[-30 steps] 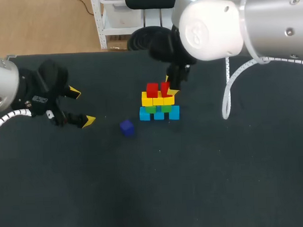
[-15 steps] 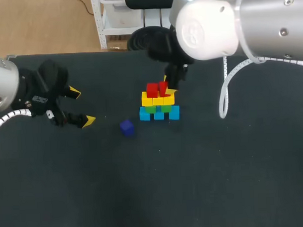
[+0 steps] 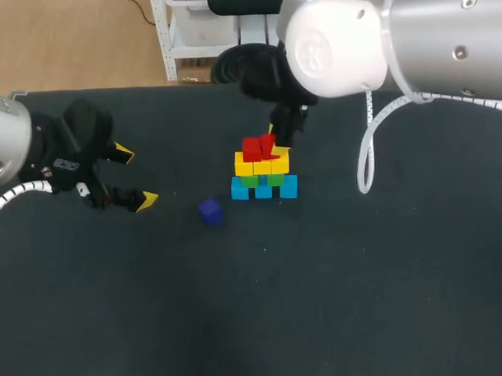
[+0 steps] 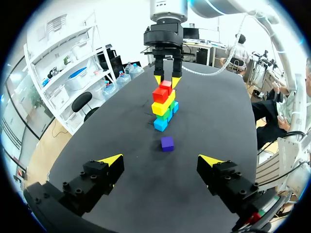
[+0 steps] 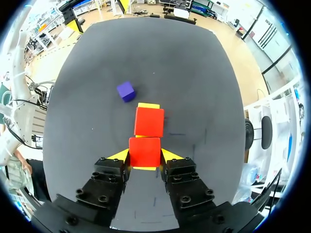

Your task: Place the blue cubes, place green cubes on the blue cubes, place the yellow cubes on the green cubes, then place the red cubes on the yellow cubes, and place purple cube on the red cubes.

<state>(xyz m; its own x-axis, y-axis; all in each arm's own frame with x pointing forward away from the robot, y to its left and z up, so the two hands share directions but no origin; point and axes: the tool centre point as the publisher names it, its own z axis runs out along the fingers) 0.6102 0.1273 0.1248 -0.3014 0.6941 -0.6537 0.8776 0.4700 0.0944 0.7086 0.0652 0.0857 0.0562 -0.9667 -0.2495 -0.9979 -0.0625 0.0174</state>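
The right gripper (image 5: 144, 156) pinches one red cube (image 3: 269, 145) by two opposite flat sides, its yellow tips pressed against the faces. It holds the cube on top of the stack at the upper middle of the head view, just beside the other red cube (image 3: 251, 148). The held cube looks slightly tilted rather than seated square. Below sit the yellow cubes (image 3: 261, 165), then the green cubes (image 3: 251, 181), then the blue cubes (image 3: 240, 189) on the dark matte table (image 3: 361, 275). The blocks appear small, rigid, sharp-edged and smooth-faced, probably light plastic or painted wood. They should neither deform nor weigh much, but their slick faces could slip, and a nudge could shift the loose stack. The purple cube (image 3: 209, 210) lies alone on the table, to the lower left of the stack. It is best taken across two parallel sides near its middle, from above. The left gripper (image 3: 135, 175) rests at the left of the frame with its fingers spread wide and nothing between them.
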